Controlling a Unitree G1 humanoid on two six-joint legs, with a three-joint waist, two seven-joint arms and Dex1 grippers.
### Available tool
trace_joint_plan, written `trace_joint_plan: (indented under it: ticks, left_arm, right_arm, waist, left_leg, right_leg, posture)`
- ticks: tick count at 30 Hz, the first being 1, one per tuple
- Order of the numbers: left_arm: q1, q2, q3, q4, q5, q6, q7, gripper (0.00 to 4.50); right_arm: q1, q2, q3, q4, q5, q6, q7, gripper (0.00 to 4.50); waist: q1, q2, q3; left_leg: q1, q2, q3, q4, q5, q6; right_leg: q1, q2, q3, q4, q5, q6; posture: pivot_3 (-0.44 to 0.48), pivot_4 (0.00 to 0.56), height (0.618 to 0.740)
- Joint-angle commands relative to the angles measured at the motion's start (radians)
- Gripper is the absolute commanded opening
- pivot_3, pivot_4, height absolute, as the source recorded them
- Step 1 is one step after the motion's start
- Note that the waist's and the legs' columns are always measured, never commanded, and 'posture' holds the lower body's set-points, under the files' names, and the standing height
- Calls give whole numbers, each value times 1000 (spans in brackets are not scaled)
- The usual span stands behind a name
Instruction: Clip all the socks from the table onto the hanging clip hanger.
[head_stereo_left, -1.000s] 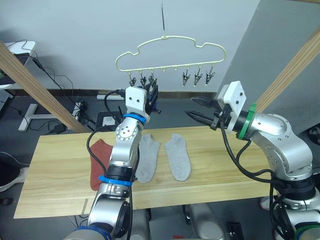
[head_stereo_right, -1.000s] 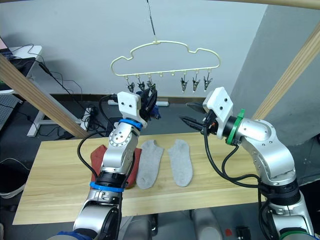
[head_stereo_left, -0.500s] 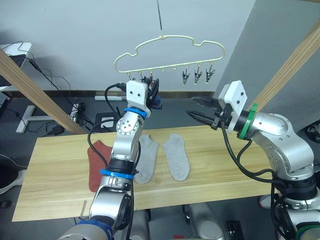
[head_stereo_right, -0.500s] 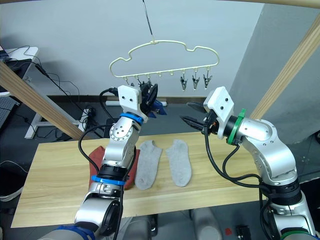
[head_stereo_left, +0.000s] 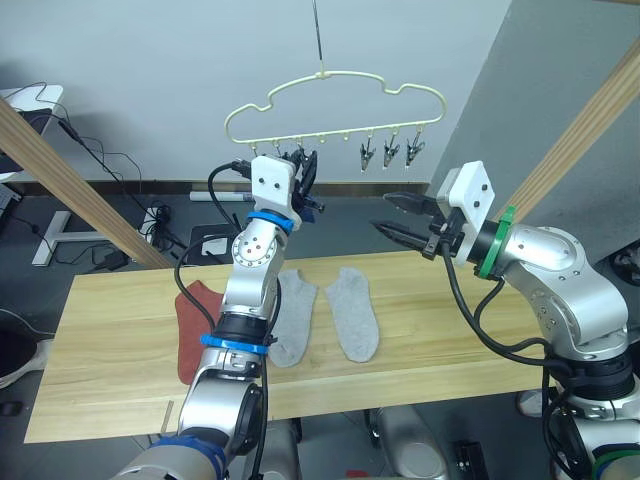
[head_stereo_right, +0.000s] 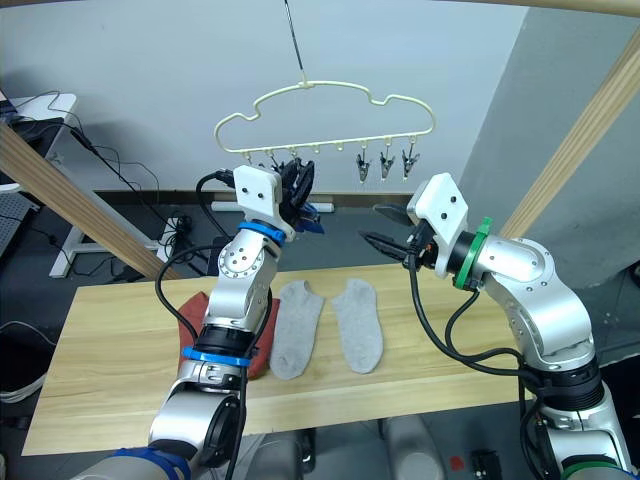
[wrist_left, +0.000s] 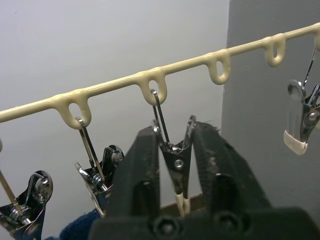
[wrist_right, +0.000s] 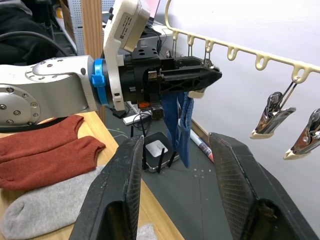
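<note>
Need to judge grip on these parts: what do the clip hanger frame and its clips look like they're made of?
The clip hanger frame looks like wire under a thick, smooth pale yellow coating, probably plastic: its loops are rounded and slightly glossy. The clip between the left gripper fingers looks like polished metal, bright and reflective with a rivet, tipped in cream.

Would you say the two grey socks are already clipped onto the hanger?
No, both grey socks lie flat on the table, below the clip hanger.
</note>
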Motion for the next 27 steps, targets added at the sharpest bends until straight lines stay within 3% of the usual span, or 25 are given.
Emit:
trace_joint_plan:
  ticks: [1,20,21,27]
  left_arm:
    - [-19,5,6,-14,-10,-32,-8,251]
    - [-2,-2,22,-33,-30,-29,-24,251]
    - [-2,-2,23,-34,-31,-28,-25,983]
    - [-3,3,15,-29,-16,-26,-11,2692]
  right_arm:
    - [-5,-14,-12,-30,12,-21,7,2165]
    - [15,-30,12,-25,-5,-37,4,2165]
    - [15,-30,12,-25,-4,-37,4,2165]
    - [17,-32,11,-25,-4,-38,2,2165]
  waist:
    - [0,0,0]
    - [0,0,0]
    - [0,0,0]
    - [0,0,0]
  left_leg:
    - [0,0,0,0,0,0]
    - [0,0,0,0,0,0]
    - [0,0,0,0,0,0]
    - [0,0,0,0,0,0]
  right_leg:
    - [0,0,0,0,0,0]
    - [0,0,0,0,0,0]
    - [0,0,0,0,0,0]
    - [0,0,0,0,0,0]
  posture:
    - [-272,277,740]
    - [-269,273,740]
    - [-269,273,740]
    - [-270,274,740]
